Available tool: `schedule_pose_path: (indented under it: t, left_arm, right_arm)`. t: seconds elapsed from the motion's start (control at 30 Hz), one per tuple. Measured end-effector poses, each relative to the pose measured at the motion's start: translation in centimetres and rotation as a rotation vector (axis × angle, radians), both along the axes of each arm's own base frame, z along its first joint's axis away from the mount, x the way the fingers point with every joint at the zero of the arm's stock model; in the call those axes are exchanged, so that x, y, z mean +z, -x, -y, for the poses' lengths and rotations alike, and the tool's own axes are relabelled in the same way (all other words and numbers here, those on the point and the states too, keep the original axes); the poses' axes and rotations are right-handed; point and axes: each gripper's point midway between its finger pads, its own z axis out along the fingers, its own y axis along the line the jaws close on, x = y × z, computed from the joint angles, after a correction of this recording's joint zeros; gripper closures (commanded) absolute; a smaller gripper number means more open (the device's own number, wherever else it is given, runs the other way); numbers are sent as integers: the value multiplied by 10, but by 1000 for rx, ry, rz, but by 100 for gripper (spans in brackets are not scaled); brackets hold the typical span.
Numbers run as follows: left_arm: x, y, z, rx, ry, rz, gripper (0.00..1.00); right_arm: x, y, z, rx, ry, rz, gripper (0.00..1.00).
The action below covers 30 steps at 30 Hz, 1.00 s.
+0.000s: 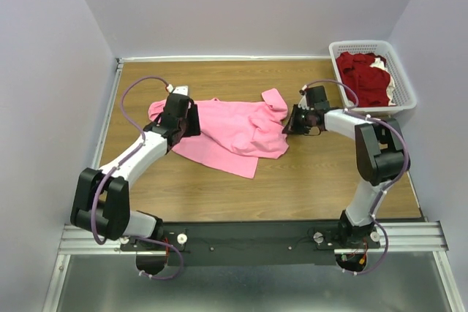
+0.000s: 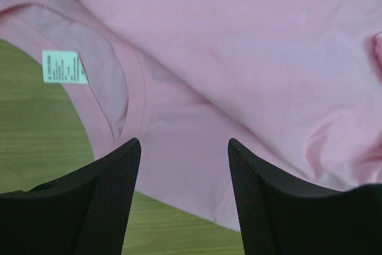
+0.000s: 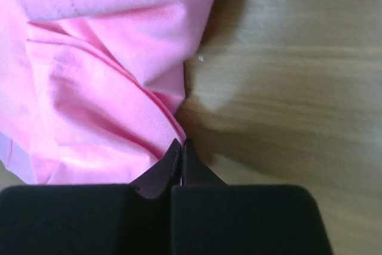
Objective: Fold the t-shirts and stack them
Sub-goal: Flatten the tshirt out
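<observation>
On pink t-shirt (image 3: 89, 88) edge, right gripper (image 3: 181, 146) closed.

White arms (image 1: 140, 154), black joints, purple cables (image 1: 144, 78); left gripper (image 2: 183, 143) black, mesh-textured

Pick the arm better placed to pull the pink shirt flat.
Right. The right tool is shut on an edge of the pink t-shirt; the left tool hangs open over the collar, gripping nothing.
</observation>
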Motion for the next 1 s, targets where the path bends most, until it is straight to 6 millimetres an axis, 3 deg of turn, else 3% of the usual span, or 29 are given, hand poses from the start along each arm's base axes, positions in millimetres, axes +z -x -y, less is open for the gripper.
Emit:
schedule_pose_path:
  t: [0.07, 0.13, 0.3, 0.43, 0.7, 0.8, 0.93, 1.0]
  left_arm:
    - [-14, 10, -2, -1, -7, -35, 32]
    - [-23, 17, -5, -1, -16, -64, 32]
    - [-26, 22, -6, -4, -16, -72, 32]
    - [-24, 24, -4, -15, -4, -67, 32]
    - [-34, 34, -2, -41, 6, -91, 32]
    - [-35, 38, 0, -52, 15, -97, 32]
    - [-36, 42, 10, -83, 33, -103, 34]
    - [-35, 47, 25, -122, 39, -105, 34]
  right_arm:
    - [9, 0, 6, -14, 33, 17, 99]
    - [30, -3, 16, -39, 74, 71, 99]
    - [82, -12, 53, -160, 222, 212, 99]
    - [111, -9, 109, -357, 421, 282, 99]
    - [134, 11, 196, -657, 643, 300, 97]
    - [138, 13, 208, -692, 669, 292, 97]
    - [152, 2, 204, -694, 636, 321, 97]
    - [154, -2, 199, -684, 608, 326, 97]
